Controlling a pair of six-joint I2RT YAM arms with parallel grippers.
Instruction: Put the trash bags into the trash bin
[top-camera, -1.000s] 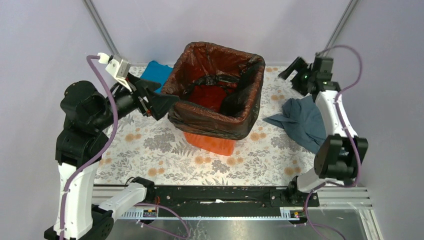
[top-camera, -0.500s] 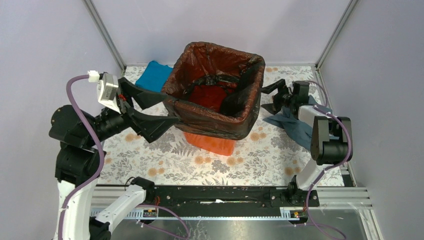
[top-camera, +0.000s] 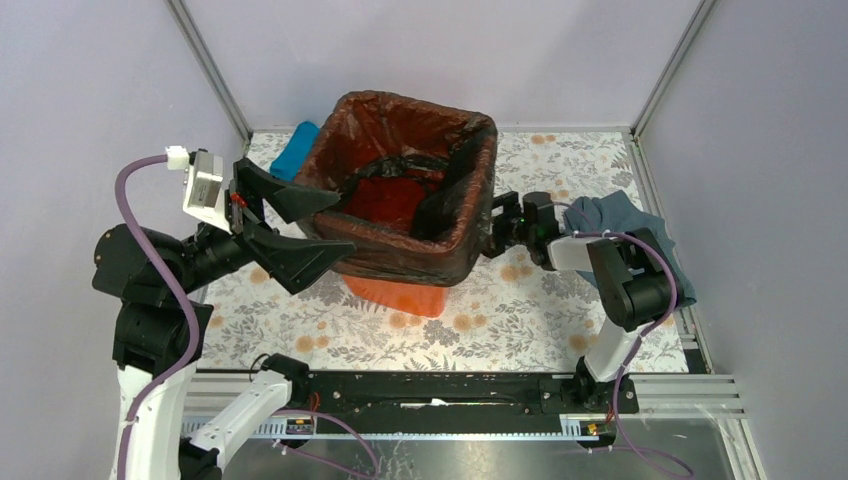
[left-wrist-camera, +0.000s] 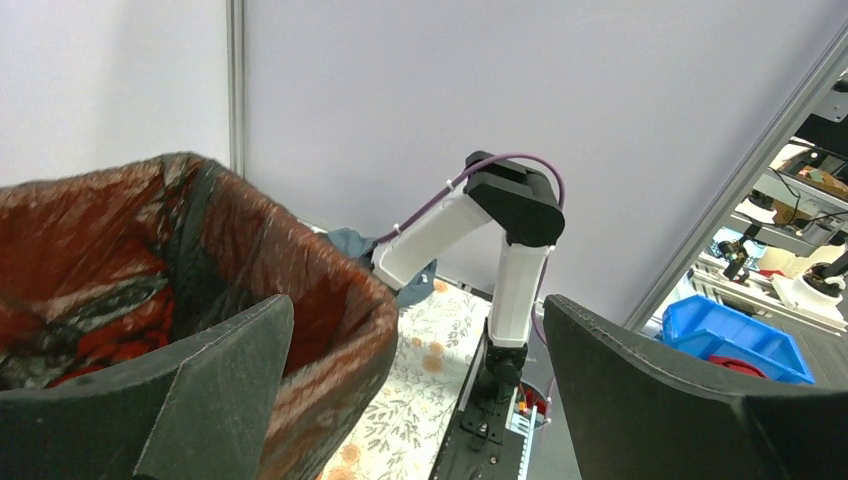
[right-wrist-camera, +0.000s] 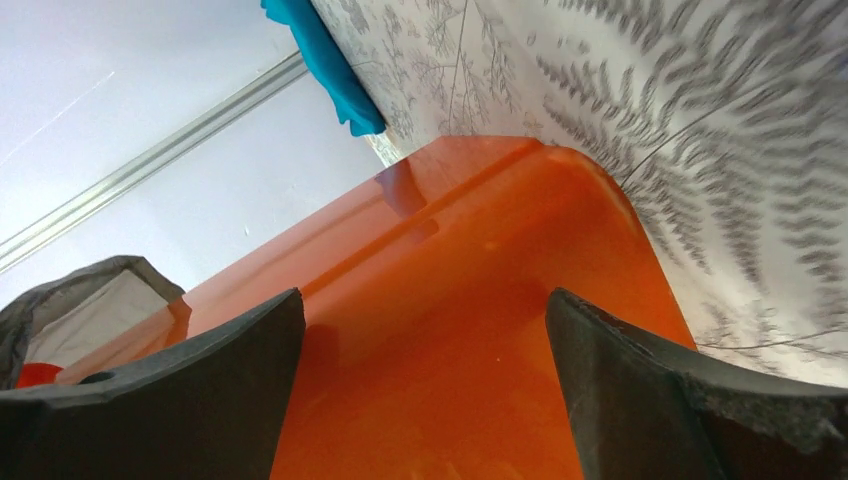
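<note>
The orange trash bin (top-camera: 395, 296) stands mid-table. The black trash bag (top-camera: 400, 258) lines it, with the film folded out over the rim and hanging down the walls. My left gripper (top-camera: 345, 222) is open, and its fingers are above the bin's near left corner. In the left wrist view that bag-covered rim (left-wrist-camera: 330, 300) runs beside one finger of the left gripper (left-wrist-camera: 417, 305). My right gripper (top-camera: 497, 228) is low against the bin's right wall, open. The bare orange wall (right-wrist-camera: 470, 220) fills the gap between the fingers of the right gripper (right-wrist-camera: 422, 300).
A grey-blue cloth (top-camera: 620, 215) lies bunched at the right, behind the right arm. A teal cloth (top-camera: 293, 152) lies behind the bin's left corner and also shows in the right wrist view (right-wrist-camera: 320, 60). Frame posts and walls close in the floral-covered table (top-camera: 530, 300).
The right gripper swung down from the back right to the bin's right wall. The bin slid left. The left gripper turned and moved a little toward the front.
</note>
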